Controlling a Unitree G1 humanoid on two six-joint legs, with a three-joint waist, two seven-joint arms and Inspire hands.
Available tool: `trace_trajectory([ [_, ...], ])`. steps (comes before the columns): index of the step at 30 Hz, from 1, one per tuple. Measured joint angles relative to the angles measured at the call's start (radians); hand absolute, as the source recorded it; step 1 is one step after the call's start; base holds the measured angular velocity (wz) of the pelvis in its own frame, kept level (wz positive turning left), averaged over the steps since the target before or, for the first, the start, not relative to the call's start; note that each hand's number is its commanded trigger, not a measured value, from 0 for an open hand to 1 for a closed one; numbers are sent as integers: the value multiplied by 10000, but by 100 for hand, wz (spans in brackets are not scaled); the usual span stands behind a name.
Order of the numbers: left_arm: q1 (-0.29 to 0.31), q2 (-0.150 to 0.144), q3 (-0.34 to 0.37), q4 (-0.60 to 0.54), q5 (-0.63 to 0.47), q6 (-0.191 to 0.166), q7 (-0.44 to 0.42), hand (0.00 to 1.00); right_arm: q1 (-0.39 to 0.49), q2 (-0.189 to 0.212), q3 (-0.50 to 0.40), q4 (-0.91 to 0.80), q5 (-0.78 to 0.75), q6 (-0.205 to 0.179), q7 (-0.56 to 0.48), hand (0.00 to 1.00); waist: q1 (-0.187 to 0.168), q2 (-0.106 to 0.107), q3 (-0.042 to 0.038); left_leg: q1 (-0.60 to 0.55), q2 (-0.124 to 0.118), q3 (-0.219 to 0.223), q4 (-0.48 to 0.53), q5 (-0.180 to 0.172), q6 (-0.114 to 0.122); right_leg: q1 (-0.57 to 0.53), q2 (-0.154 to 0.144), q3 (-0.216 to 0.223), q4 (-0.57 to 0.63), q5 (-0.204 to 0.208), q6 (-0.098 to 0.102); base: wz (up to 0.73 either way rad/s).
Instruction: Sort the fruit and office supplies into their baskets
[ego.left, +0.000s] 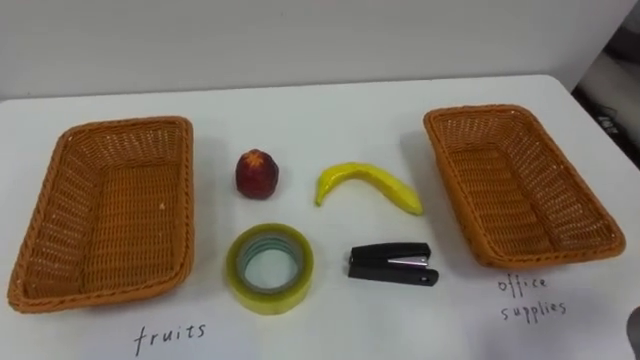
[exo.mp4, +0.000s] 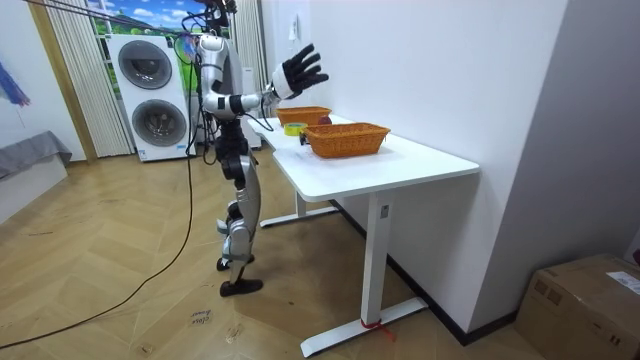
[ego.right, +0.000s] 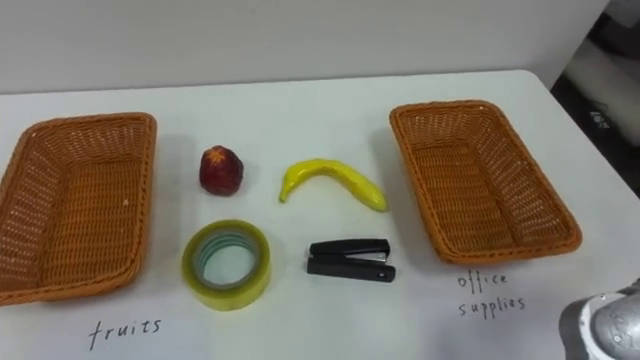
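Beside the table (exo.mp4: 420, 160), right hand (exo.mp4: 297, 72) raised, fingers spread, apparently empty, left basket (ego.right: 80, 205) partly cut off

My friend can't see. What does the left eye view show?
On a white table, between the left wicker basket and the right wicker basket, both empty, lie a red fruit and a banana, with a tape roll and a black stapler nearer the camera.
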Motion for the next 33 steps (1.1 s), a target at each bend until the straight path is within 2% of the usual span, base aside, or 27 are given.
trace_trajectory([
  [6, -16, 3, -218, -1, 10, 43, -19, 0, -345, -349, 560, -688, -204, 4, 330, 0, 58, -99, 27, -37, -29, -212, 92, 0, 0, 101, -77, -265, -101, -3, 2, 10],
  [9, -45, 14, -369, -8, 12, 126, -34, 0, -502, -356, 607, -692, -403, 5, 532, 0, 133, -139, -12, -73, -32, -248, 101, 5, 9, 117, -87, -318, -152, 0, 4, 7],
  [13, -24, 17, -409, -9, 8, 223, -57, 0, -504, -384, 748, -699, -403, 5, 816, 0, 256, -228, -13, -130, -41, -349, 127, 7, 11, 137, -110, -425, -192, 9, 9, 7],
  [15, -26, 32, -499, -8, 6, 223, -57, 0, -504, -405, 1018, -698, -403, 5, 947, 0, 248, -192, -1, -115, -40, -405, 129, 7, 13, 226, -108, -479, -218, 49, 15, 10],
  [19, -102, 68, -549, -29, 11, 184, -158, 0, -506, -410, 1433, -688, -507, 5, 1632, 0, 266, -69, 13, -61, -39, -509, 129, 7, 12, 315, -125, -661, -214, 54, 18, 8],
  [24, -136, 74, -555, -25, 20, 173, -514, 0, -603, -423, 1510, -681, -1117, 23, 2480, 0, 333, -23, 32, -19, -40, -550, 128, 9, 11, 374, -139, -790, -216, 53, 18, 3],
  [30, -225, 101, -560, -96, 299, 170, -934, 0, -808, -604, 1767, -667, -1614, 25, 3567, 0, 455, -127, 40, -31, -49, -539, 133, 18, 19, 404, -150, -820, -395, 61, 17, 1],
  [33, -218, 197, -586, -116, 301, 214, -1104, 0, -804, -681, 2089, -665, -1728, 165, 4173, 0, 465, -268, -24, -44, -54, -605, 143, 18, 20, 464, -157, -886, -392, 83, 18, 7],
])
